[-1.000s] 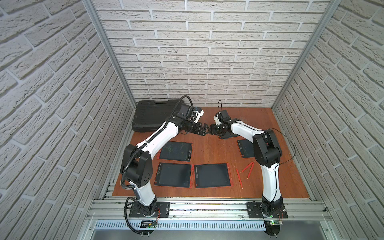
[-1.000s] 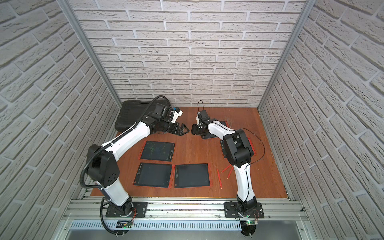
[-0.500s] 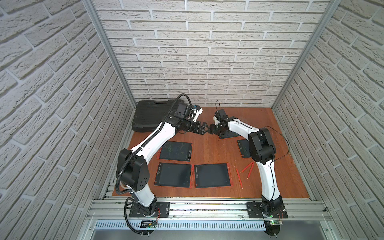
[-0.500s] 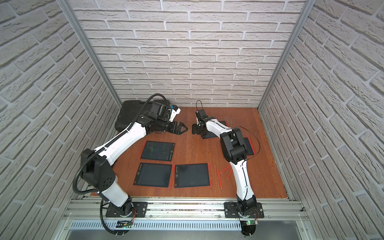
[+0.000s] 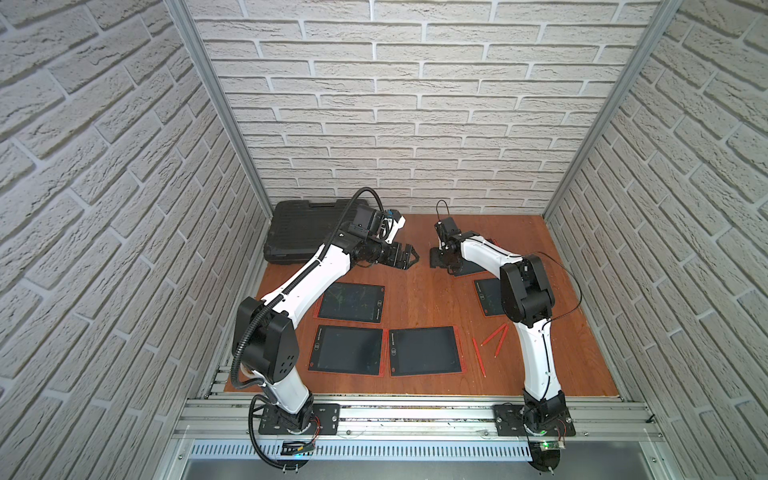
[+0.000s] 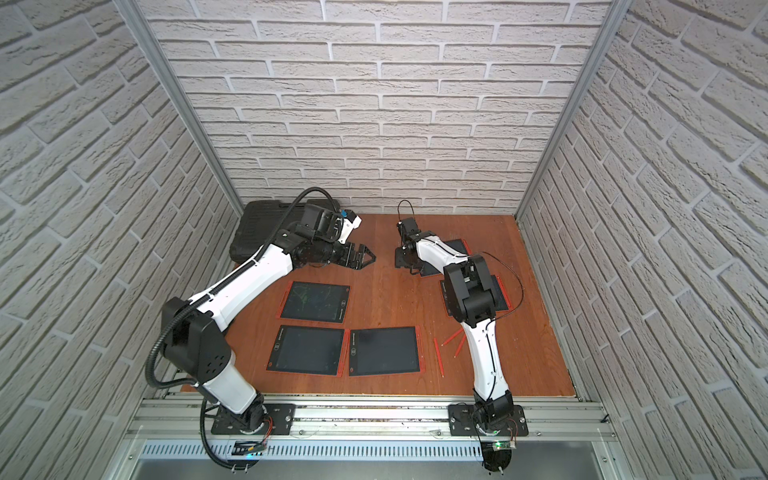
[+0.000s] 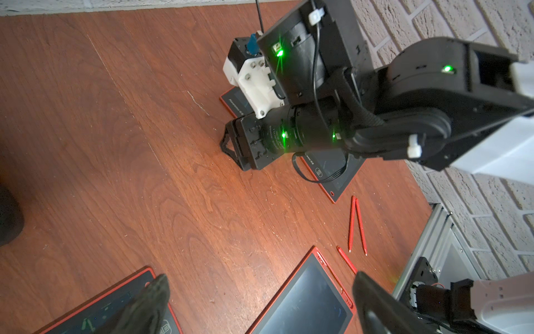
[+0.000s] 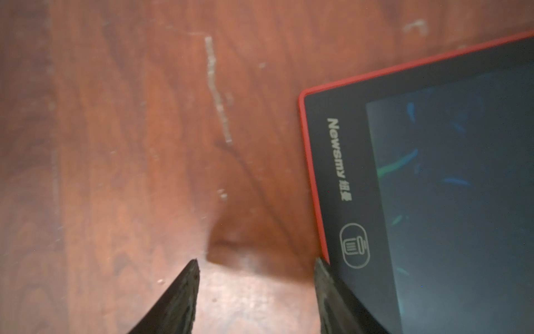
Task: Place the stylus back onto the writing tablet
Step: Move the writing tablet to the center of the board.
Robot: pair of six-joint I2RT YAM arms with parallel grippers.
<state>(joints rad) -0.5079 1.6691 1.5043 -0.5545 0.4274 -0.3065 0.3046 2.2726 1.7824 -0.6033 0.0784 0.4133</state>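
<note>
Five red-framed writing tablets lay flat on the wooden tabletop: two side by side at the front, a scribbled tablet behind them, a half-hidden tablet under the right arm's elbow, and a rear tablet near the back wall. Three red styluses lay loose on the bare wood to the right of the front tablets. Two of them met in a narrow V and the third lay just beside them; all were apart from every tablet. The right fingers stood spread and empty, low over the tabletop, one tip at the rear tablet's red corner edge beside its bin icon. The left fingers were spread wide with nothing between them, above the tabletop and well apart from the styluses. The only container, a black case in the back left corner, was shut, so its contents could not be seen.
</note>
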